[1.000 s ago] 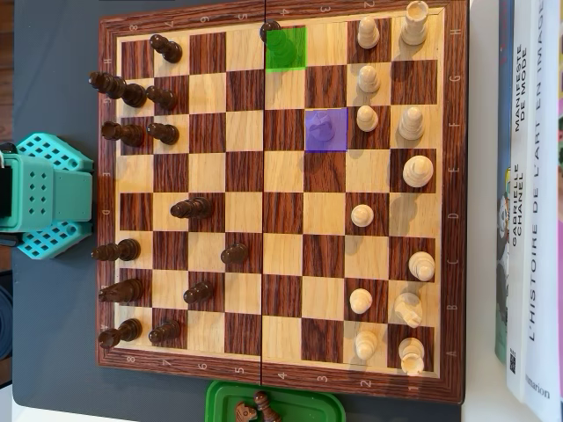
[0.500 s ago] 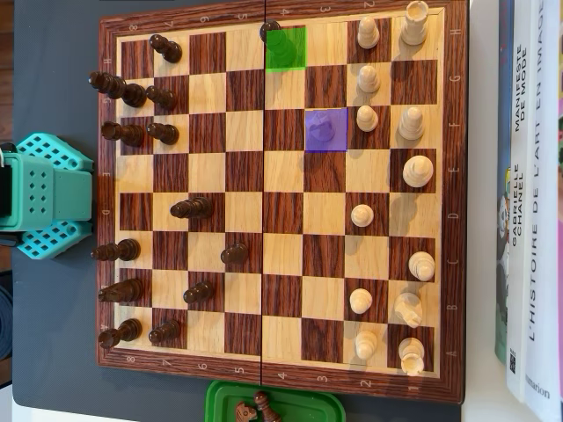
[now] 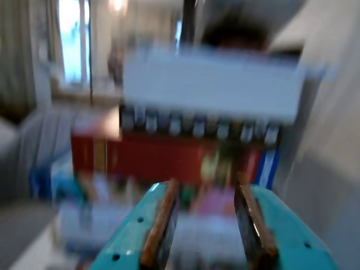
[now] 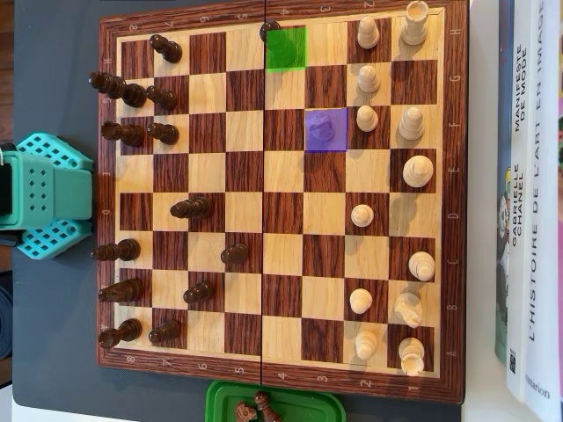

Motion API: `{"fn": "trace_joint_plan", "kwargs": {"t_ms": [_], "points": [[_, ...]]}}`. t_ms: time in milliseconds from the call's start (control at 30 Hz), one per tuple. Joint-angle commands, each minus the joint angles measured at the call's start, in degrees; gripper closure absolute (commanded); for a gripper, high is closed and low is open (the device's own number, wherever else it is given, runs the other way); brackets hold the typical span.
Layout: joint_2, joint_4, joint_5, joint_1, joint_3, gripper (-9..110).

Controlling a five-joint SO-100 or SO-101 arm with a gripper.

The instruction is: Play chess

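The wooden chessboard (image 4: 106,185) lies on the dark tabletop (image 4: 53,79), with one green-tinted square (image 4: 286,48) and one purple-tinted square (image 4: 325,129), each with a piece on it. We count twelve pale pieces (image 4: 418,170) on the right in the overhead view; the dark pieces (image 4: 191,208) on the left overlap too much to count. In the blurred wrist view the teal jaws stand apart, empty. The teal arm (image 4: 44,195) sits left of the board, a green tray (image 4: 299,406) below it, and book spines (image 4: 532,220) to its right.

Overhead view looks straight down, close on the chessboard (image 4: 281,202). Wrist view, blurred, faces outward; no shared area identifiable.
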Motion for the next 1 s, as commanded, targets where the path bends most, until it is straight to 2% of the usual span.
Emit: {"fn": "trace_joint_plan", "kwargs": {"t_ms": [0, 200, 400, 600, 967], "points": [[0.1, 14.5, -0.3, -0.9, -6.2, 86], [-2.2, 38.5, -0.1, -2.5, -14.3, 86], [-12.7, 52.6, 0.4, -6.5, -22.6, 86], [-22.2, 58.8, 0.4, -11.6, -28.9, 86], [-40.9, 59.2, 0.4, -20.1, -35.0, 86]]}}
